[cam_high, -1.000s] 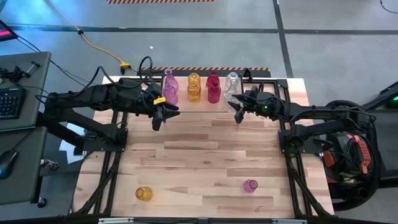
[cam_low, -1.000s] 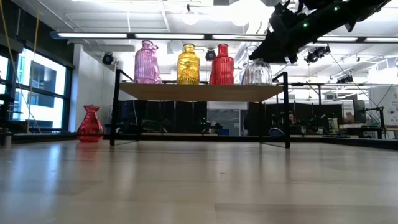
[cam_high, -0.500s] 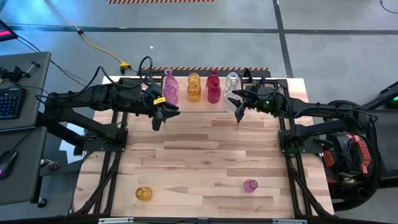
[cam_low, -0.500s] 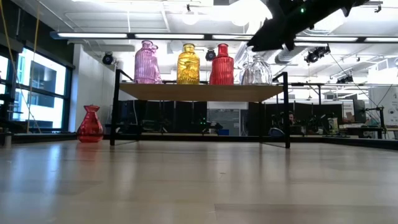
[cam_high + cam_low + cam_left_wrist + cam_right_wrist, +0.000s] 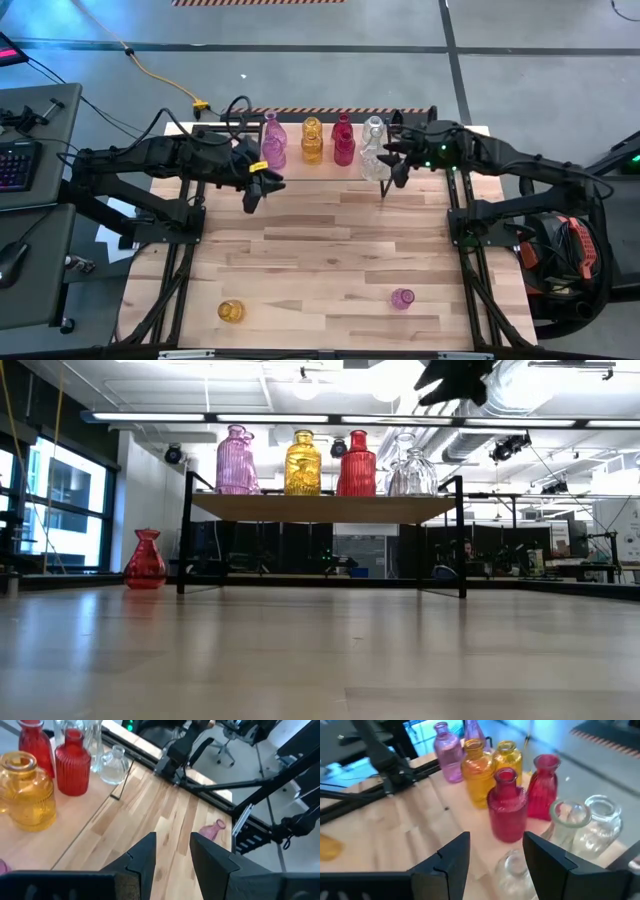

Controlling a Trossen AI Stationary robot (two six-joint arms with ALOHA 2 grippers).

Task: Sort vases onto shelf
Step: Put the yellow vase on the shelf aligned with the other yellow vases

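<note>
The shelf point(image 5: 320, 508) stands at the table's far edge. On it stand two pink vases point(image 5: 235, 460), two yellow vases point(image 5: 303, 463), two red vases point(image 5: 357, 464) and clear vases point(image 5: 410, 472), all upright on their bases. My right gripper point(image 5: 392, 170) hangs open above the shelf's right end, over the clear vases point(image 5: 600, 825), touching nothing. My left gripper point(image 5: 255, 190) hangs open in front of the shelf's left end, nothing between its fingers point(image 5: 147, 855). A yellow vase point(image 5: 231, 311) and a pink vase point(image 5: 402, 298) are on the tabletop near its front edge.
A red vase point(image 5: 146, 560) stands upright on the tabletop to the left of the shelf. The shelf's black frame posts point(image 5: 461, 535) rise at its corners. Bare tabletop point(image 5: 330, 250) lies between the shelf and the two front vases.
My right gripper has risen well above the shelf's right end, away from the clear vases, and has tipped as it went up. The clear vases stay standing on the shelf. My left gripper has kept its place.
</note>
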